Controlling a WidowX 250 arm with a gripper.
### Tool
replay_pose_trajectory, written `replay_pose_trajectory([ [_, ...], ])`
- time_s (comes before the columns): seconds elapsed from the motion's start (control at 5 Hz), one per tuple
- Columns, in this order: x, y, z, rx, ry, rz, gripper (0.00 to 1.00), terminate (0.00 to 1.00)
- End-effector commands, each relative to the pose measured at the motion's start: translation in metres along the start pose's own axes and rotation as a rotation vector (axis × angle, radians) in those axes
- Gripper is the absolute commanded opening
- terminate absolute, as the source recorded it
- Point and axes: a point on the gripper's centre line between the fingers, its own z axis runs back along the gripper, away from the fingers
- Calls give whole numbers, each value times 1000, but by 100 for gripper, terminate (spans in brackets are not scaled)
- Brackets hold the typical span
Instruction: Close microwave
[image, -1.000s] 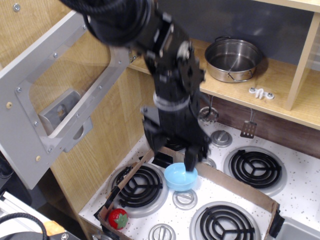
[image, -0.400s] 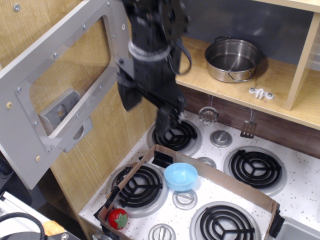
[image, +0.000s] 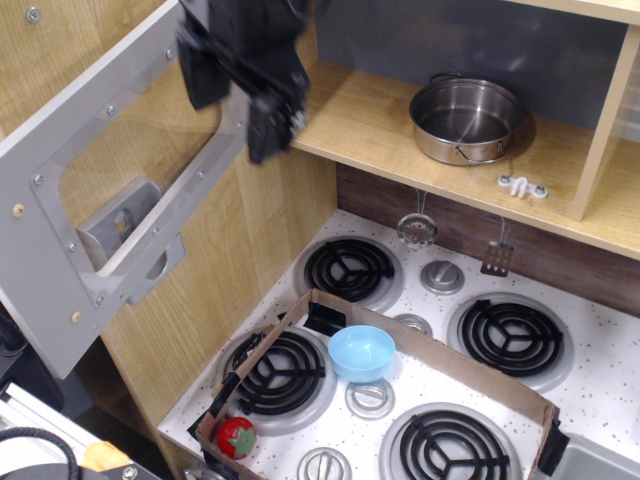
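Observation:
The microwave is a light-wood compartment (image: 370, 125) at the top. Its silver-grey door (image: 55, 285) with a clear window hangs wide open to the left. The door's loop handle does not show. My black gripper (image: 235, 100) is at the top left, blurred, right against the door's hinged upper right edge. Its fingers (image: 268, 130) stand apart and hold nothing. Whether they touch the door I cannot tell.
A steel pot (image: 468, 118) stands on the compartment's shelf, with a white hook (image: 523, 187) near it. A grey bracket (image: 125, 225) shows through the window. Below, a cardboard tray (image: 480, 375) on the stove top holds a blue bowl (image: 361, 352) and a red strawberry (image: 236, 437).
The arm has risen from just above the blue bowl and swung up and left to the door's hinged edge. The door and bowl have not moved.

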Motion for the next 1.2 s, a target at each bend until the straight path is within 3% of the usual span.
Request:
replay_pose_trajectory([
  [0.0, -23, 30, 34, 64, -10, 100, 100, 0],
  [0.2, -45, 37, 35, 59, 36, 180, 100, 0],
  [0.4, -66, 44, 27, 97, 53, 224, 100, 0],
  [0.8, -94, 53, 13, 181, 51, 276, 100, 0],
  [1.0, -104, 55, 6, 168, 58, 290, 100, 0],
])
